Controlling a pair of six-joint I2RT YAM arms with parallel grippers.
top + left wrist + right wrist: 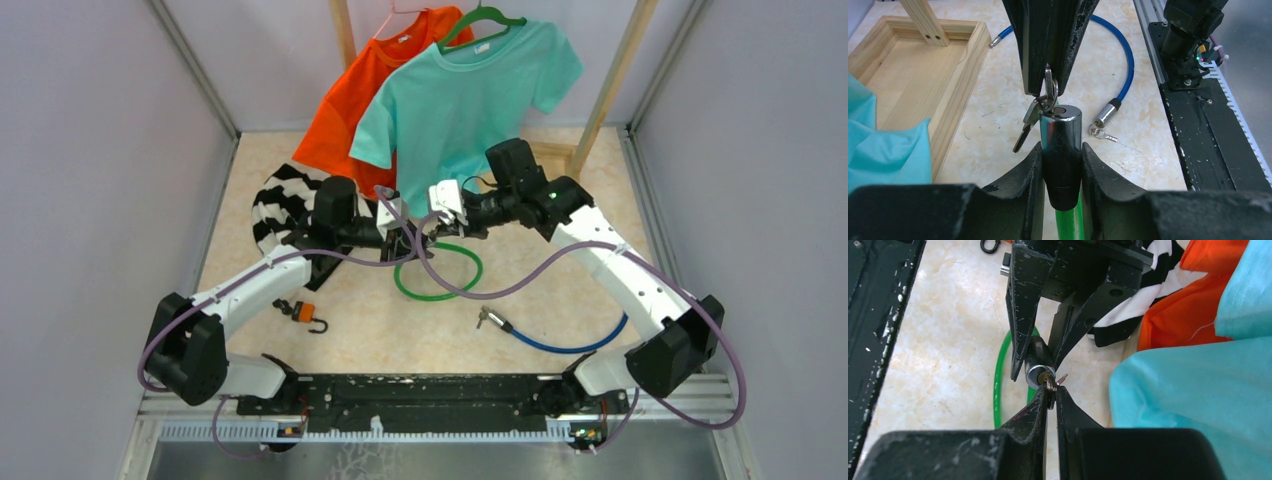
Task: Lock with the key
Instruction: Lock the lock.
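The lock is a green cable (440,290) ending in a chrome and black cylinder (1061,145), held above the table. My left gripper (1061,156) is shut on that cylinder, one finger on each side. The key (1049,87) sits at the keyhole on the cylinder's chrome end, with my right gripper (1050,392) shut on its head. A spare key (1024,131) hangs from the same ring. In the right wrist view the cylinder (1038,367) faces me between the left fingers. From above, the left gripper (405,240) and the right gripper (432,228) meet over the cable loop.
A blue cable lock (560,345) with its own keys (1103,134) lies at the near right. An orange and black hook lies at the near left. Teal (470,100) and orange shirts hang at the back, and a striped cloth lies below them. A wooden frame (963,75) stands around them.
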